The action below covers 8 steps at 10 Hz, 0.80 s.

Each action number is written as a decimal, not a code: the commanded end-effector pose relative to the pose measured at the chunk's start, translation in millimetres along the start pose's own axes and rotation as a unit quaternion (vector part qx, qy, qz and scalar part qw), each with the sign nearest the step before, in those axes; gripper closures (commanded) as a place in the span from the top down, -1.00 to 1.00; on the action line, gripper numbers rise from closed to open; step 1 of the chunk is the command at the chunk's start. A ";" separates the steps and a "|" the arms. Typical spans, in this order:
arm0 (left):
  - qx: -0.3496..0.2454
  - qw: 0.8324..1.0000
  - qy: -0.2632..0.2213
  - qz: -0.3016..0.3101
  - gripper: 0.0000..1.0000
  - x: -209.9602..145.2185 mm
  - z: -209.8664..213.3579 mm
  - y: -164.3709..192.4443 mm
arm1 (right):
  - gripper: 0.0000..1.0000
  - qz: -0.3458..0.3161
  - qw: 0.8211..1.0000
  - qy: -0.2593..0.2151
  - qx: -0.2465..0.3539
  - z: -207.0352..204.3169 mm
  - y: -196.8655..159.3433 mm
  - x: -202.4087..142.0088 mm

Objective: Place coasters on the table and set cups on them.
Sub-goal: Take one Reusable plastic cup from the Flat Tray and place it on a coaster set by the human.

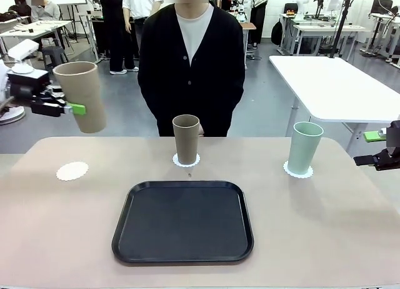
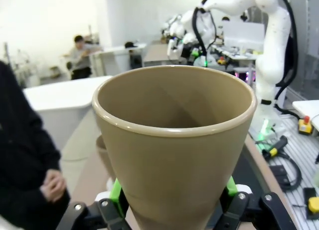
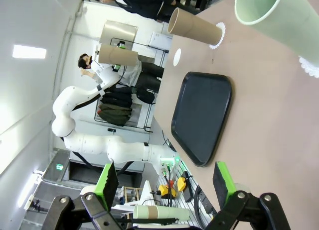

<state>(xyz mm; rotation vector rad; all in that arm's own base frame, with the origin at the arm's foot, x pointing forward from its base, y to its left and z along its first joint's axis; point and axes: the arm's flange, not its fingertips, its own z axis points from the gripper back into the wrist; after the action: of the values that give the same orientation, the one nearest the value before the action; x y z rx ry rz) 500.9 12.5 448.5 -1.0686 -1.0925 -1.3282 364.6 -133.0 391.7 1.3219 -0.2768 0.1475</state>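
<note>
Holding a tan cup (image 1: 81,95) aloft left of the black tray (image 1: 183,221), the left claw (image 1: 70,107) hovers above the last bare coaster (image 1: 72,171); two cups already sit on coasters beyond the tray, right claw (image 3: 164,182) open.

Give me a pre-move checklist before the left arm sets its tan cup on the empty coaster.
1. Grip: left pincer shut on the raised tan cup, green pads on both sides in the left wrist view. Ok.
2. Target: the empty coaster at the table's left lies bare. Ok.
3. Alignment: cup held high and tilted, not plainly over the coaster. Not ok.
4. Other cups: middle tan cup and mint green cup stand upright on their coasters. Ok.
5. Right pincer: open, holding nothing, at the table's right edge. Ok.
6. Black tray: apart from the target. Ok.
</note>
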 end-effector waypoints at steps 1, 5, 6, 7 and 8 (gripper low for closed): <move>0.000 1.000 -0.009 0.004 0.70 -13.8 24.2 7.7 | 1.00 0.001 1.000 0.001 -0.001 -0.8 -0.3 1.5; 0.026 0.999 -0.021 -0.021 0.70 -47.9 87.9 -0.5 | 1.00 0.001 1.000 0.001 -0.001 -0.8 -0.3 1.5; 0.040 0.999 -0.017 -0.019 0.70 -53.2 99.0 -1.1 | 1.00 0.001 1.000 0.001 -0.001 -0.8 -0.3 1.5; 0.051 0.998 -0.014 -0.020 0.70 -56.4 108.5 2.1 | 1.00 0.001 1.000 0.001 -0.001 -0.8 -0.3 1.5; 0.062 0.998 -0.009 -0.016 0.70 -59.0 115.0 5.2 | 1.00 0.001 1.000 0.001 -0.001 -0.8 -0.3 1.5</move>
<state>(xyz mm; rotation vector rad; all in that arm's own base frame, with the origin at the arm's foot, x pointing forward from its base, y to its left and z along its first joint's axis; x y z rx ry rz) 501.7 131.6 409.4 -0.9964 -1.1877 -1.2412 364.7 -133.0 391.7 1.3218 -0.2767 0.1476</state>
